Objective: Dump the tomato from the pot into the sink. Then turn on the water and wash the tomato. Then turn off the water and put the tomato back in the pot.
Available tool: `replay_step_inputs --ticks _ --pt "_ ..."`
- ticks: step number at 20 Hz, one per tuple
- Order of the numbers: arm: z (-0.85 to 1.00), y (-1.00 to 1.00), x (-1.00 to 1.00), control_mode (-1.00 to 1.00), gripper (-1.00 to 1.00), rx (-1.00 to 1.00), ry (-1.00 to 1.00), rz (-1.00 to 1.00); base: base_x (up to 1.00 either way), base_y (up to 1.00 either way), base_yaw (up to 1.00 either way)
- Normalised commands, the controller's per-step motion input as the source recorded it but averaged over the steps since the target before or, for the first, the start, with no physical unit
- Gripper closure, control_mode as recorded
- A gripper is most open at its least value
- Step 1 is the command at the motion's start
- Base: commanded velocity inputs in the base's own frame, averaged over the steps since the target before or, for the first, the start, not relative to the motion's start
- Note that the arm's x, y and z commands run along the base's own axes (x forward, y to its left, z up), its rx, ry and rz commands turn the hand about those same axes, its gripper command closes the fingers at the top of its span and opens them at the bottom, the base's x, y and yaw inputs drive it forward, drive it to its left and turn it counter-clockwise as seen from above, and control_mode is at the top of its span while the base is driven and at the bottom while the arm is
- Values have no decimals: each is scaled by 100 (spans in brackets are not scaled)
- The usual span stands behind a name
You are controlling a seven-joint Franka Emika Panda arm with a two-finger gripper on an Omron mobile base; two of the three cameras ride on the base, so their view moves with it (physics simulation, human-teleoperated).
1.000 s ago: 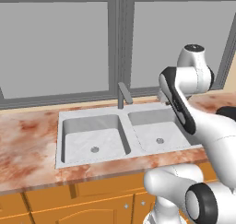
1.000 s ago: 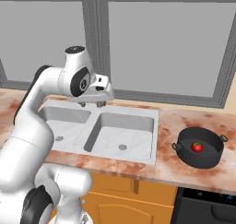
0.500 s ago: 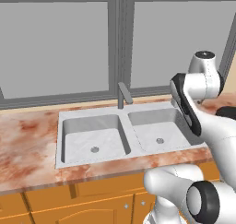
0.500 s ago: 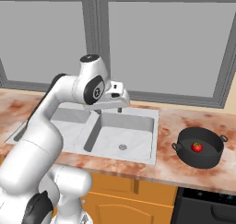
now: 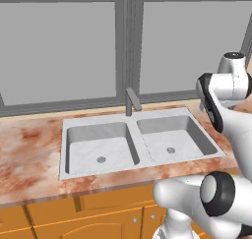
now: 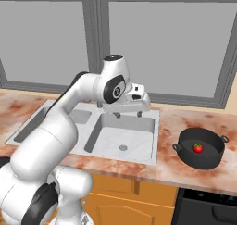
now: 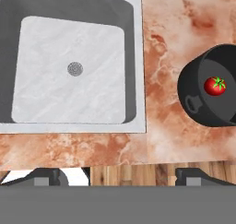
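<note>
The tomato (image 6: 198, 148) is seen inside the pot (image 6: 200, 148), stem upward. The pot is set upright beside the sink (image 6: 150, 147). The gripper (image 6: 127, 114) is held wide open above the basin.

**Open counter between sink and pot; faucet and window close the back**

The mottled reddish stone counter (image 6: 173, 122) lies bare between the right edge of the light grey marbled double-basin sink (image 6: 152, 140) and the squat black round pot (image 6: 202, 147), leaving a free lane there. The pot stands near the counter's front edge, its mouth uncovered, with the small glossy red tomato (image 6: 198, 148) alone inside. Both basins hold nothing above their drains. The grey faucet (image 5: 131, 101) rises at the sink's back edge over the divider, and the grey-framed window (image 5: 128, 41) walls off the counter's rear.
</note>
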Motion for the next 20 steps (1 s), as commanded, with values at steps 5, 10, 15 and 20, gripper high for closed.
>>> replay_step_inputs --ticks 5,10,15,20 --pt "-3 -61 0 -100 -100 0 1 -2 0 0 0" --pt "-9 -55 0 -100 -100 0 1 0 0 0 0" --pt "-16 -50 0 -100 -100 0 4 0 0 0 0" --pt "-35 -35 0 -100 -100 0 0 1 0 0 0"
